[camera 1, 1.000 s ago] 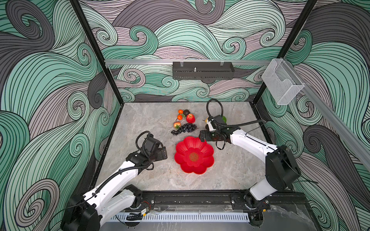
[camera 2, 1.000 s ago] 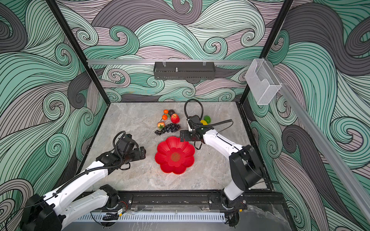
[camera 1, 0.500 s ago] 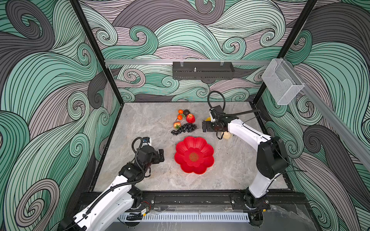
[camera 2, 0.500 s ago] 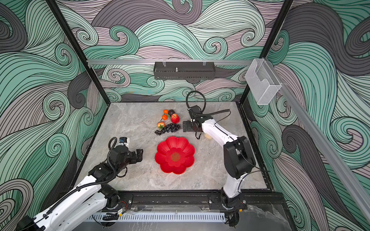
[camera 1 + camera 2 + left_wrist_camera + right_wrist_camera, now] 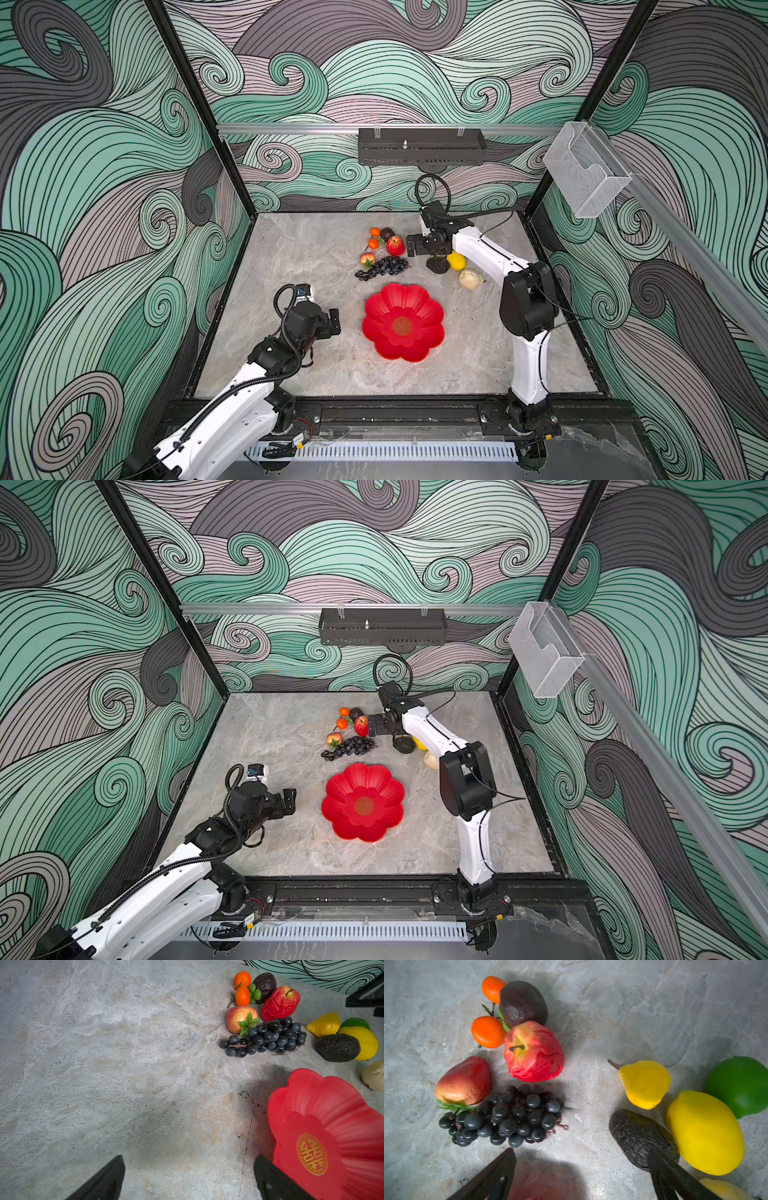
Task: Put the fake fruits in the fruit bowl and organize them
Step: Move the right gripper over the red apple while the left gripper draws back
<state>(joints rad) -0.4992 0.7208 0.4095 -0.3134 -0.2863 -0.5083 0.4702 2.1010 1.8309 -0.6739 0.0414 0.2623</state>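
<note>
The red flower-shaped fruit bowl [image 5: 402, 322] sits empty in mid-table. Behind it the fake fruits lie in two groups. On the left are the red apple [image 5: 533, 1051], black grapes [image 5: 506, 1115], two tangerines [image 5: 488, 1031], a dark fruit [image 5: 522, 1002] and a strawberry-like piece [image 5: 465, 1081]. On the right are an avocado [image 5: 639, 1136], lemon [image 5: 704, 1132], yellow pear [image 5: 644, 1083], lime [image 5: 739, 1084] and a cream pear [image 5: 470, 279]. My right gripper [image 5: 581, 1150] hovers open between the groups, one finger over the avocado. My left gripper [image 5: 189, 1159] is open and empty, left of the bowl.
The table is a grey marble top [image 5: 316, 257] inside a black frame with patterned walls. A black shelf [image 5: 422, 146] hangs on the back wall. A white wire-mesh holder [image 5: 586, 178] is mounted at the upper right.
My right gripper has moved back from the bowl's far rim to over the fruits, uncovering the cream pear. My left arm has folded lower toward the front; its gripper stays left of the bowl.
</note>
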